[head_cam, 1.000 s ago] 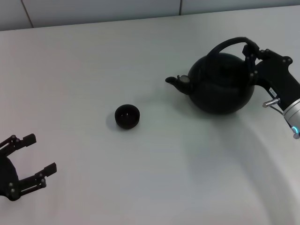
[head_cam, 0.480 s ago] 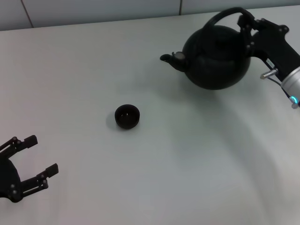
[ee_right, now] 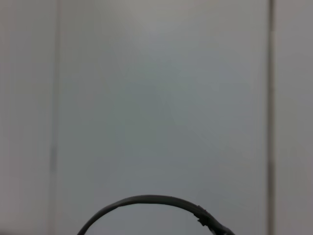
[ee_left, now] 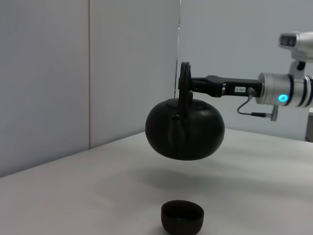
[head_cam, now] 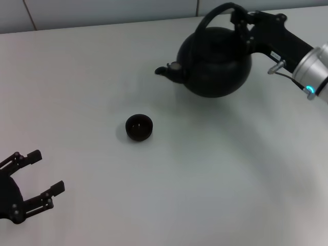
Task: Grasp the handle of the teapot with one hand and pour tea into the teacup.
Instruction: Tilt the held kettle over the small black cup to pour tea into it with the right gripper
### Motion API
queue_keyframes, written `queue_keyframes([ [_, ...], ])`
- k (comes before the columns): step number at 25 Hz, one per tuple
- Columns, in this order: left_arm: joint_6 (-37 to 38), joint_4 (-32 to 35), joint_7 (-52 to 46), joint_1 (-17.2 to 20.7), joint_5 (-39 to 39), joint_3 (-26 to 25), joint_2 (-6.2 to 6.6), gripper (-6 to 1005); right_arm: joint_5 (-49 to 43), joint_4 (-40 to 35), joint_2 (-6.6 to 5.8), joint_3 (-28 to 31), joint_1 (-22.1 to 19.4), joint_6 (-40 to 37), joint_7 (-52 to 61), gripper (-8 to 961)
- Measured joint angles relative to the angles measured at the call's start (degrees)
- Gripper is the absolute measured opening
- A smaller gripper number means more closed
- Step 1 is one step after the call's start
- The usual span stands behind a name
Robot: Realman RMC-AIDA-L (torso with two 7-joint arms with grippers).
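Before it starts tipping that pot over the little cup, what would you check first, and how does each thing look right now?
1. Right pincer clamped on the handle: ok.
2. Teapot lifted off the table: ok, a gap shows under it in the left wrist view.
3. Spout above the teacup: not ok, it sits off to one side.
4. Teacup upright, mouth up: ok.
5. Left pincer out of the way: ok, open near the table's edge.
6. Tea inside the pot: cannot tell.

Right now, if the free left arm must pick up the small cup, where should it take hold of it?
Grip the teacup at its rim, coming straight down from above. It stands upright, has no handle, and nothing crowds it. The left tool waits open nearby.
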Motion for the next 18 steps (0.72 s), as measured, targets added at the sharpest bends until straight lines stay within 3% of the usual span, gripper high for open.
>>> queue_keyframes([
  [1,0.01,-0.02,0.0,0.01,0.0,0.0,0.0,862,0.0,-2.67,-0.05,-4.6,0.96,0.09,3.91,81],
  [8,0.04,-0.1,0.07,0.01,0.0,0.01,-0.06,862,-0.01,-7.71,-0.12,-16.76,3.23,1.48,11.63,81],
  [18,0.13,-0.1,0.09,0.21,-0.68,0.01,-0.05,862,0.0,-9.77,-0.59,-21.73,4.39,2.01,12.56,81],
])
